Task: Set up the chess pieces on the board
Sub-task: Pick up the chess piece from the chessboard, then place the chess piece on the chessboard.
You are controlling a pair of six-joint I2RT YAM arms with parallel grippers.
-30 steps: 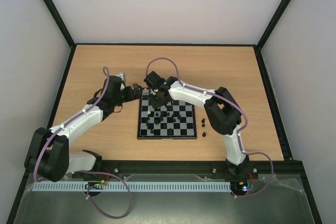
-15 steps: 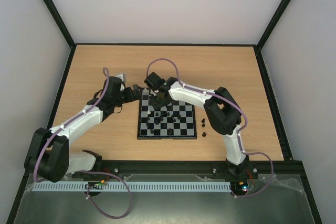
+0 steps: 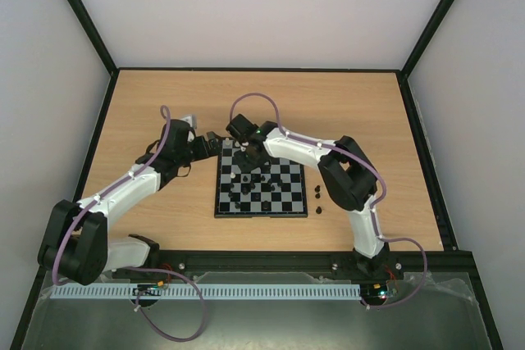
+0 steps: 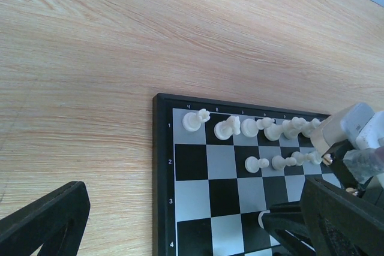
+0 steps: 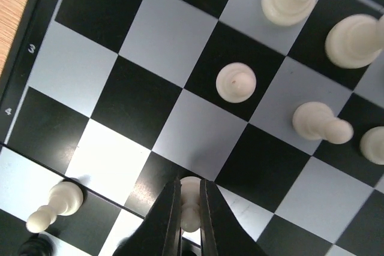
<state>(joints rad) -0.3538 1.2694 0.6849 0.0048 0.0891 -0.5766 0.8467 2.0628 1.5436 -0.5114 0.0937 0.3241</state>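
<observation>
Right fingers clamp a cream pawn; left fingers gape astride the board edge.

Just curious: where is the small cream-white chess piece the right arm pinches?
The small cream-white chess piece sits bottom centre of the right wrist view, clamped in the right gripper over the chequered board, below a cream-white pawn.

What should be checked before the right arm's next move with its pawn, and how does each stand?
1. Right fingers shut on the white pawn: ok.
2. Pawn lifted off the board: cannot tell.
3. Empty second-row squares near the board's edge to receive it: ok.
4. Left fingers open, holding nothing: ok.
5. Left arm out of the right arm's path: cannot tell.
</observation>
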